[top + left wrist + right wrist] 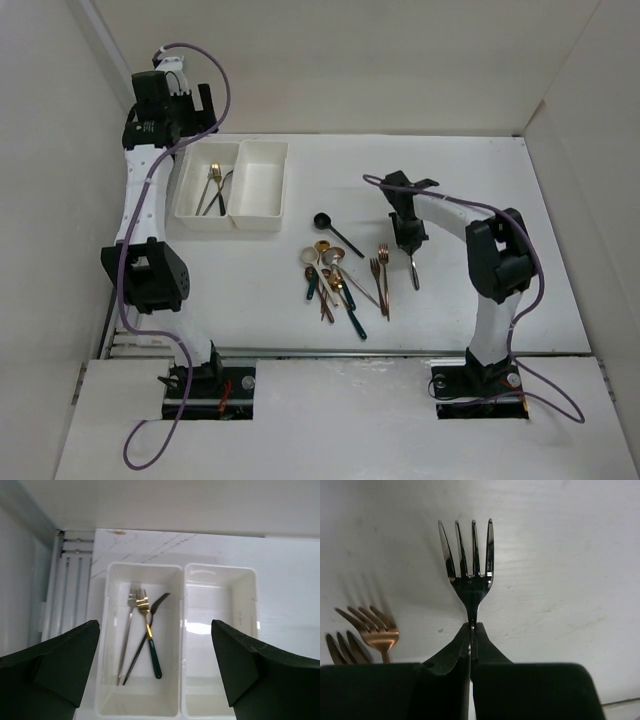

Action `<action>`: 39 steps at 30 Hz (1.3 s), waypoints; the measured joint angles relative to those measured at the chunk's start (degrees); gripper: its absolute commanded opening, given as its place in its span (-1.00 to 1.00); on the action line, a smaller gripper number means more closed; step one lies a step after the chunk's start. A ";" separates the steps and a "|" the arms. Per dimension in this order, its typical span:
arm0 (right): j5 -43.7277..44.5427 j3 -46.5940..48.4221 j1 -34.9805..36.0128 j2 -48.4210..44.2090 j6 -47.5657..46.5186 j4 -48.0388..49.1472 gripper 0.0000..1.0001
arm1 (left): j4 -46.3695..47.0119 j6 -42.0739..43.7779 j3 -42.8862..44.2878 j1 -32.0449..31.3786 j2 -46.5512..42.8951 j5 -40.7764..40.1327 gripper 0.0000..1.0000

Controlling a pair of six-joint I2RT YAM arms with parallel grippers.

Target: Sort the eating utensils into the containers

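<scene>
Right gripper point(471, 630) clenched on the neck of a silver fork point(470, 575), mid-right of the white bench point(500, 200). Left gripper point(155, 625) splayed wide above two white bins point(220, 571) by the far-left corner; the left one holds three forks point(148, 630). Loose utensils point(335, 280) lie mid-bench. Plain white walls point(400, 60) enclose it.

A white table point(560, 300) sits between plain white walls point(40, 200).

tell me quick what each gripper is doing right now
Left gripper: open, holding nothing.
Right gripper: closed on a silver fork.
</scene>
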 measured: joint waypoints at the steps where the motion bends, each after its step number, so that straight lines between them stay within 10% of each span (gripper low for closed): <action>1: 1.66 1.14 -0.15 0.00 0.70 -0.04 -1.00 | -0.04 -0.13 0.02 0.31 -0.55 2.40 0.87; 14: -3.93 22.97 3.76 -11.82 20.37 20.90 -1.00 | -6.34 4.63 0.04 -10.99 -1.03 33.79 0.78; 23: -12.72 32.72 12.44 -2.23 28.13 29.24 -1.00 | -8.04 6.88 -4.42 -15.21 -0.94 44.89 0.87; 32: -15.37 32.65 12.87 0.57 30.53 29.29 -1.00 | -7.48 6.45 -6.93 -16.68 -0.87 41.70 -0.39; 39: -16.41 31.89 12.92 0.28 32.26 30.64 -1.00 | -7.02 6.67 -7.34 -16.68 -0.87 40.79 -0.50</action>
